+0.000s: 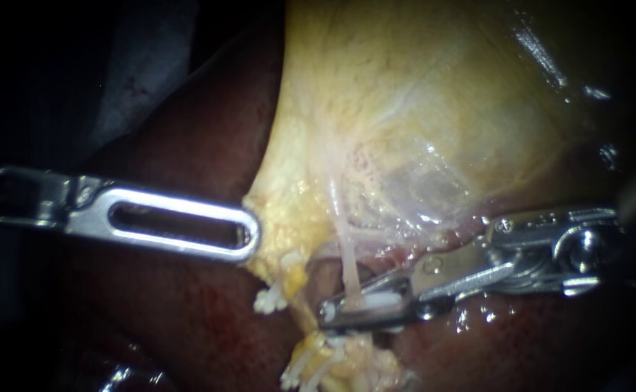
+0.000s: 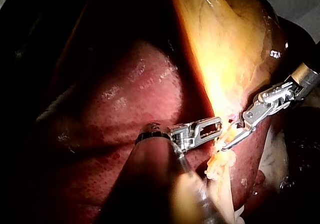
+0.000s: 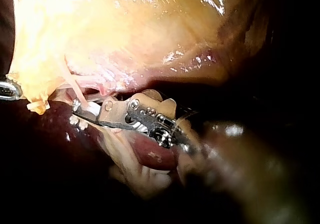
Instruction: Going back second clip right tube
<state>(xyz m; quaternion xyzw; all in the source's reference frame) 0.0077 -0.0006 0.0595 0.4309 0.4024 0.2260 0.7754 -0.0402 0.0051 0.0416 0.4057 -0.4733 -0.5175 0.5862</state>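
Note:
A thin pale tube [image 1: 345,263] runs down from the yellow gallbladder [image 1: 405,109] into the jaws of my right instrument [image 1: 332,313], which comes in from the right. A white clip [image 1: 370,299] lies between those jaws, across the tube, and both jaws rest on it. My left instrument [image 1: 249,238] comes in from the left. Its slotted jaws are shut on the gallbladder's lower edge and pull it into a corner. The left wrist view shows both tips, my left instrument [image 2: 216,126] and my right instrument [image 2: 227,143], close together. In the right wrist view my right instrument [image 3: 80,109] sits under the tube [image 3: 75,87].
Dark red liver [image 1: 187,319] lies beneath and around both instruments. More white clips [image 1: 268,299] sit on yellow tissue strands just left of the right instrument's tip, and others [image 1: 303,366] lower down. Wet glistening tissue borders the right instrument's wrist [image 1: 579,250].

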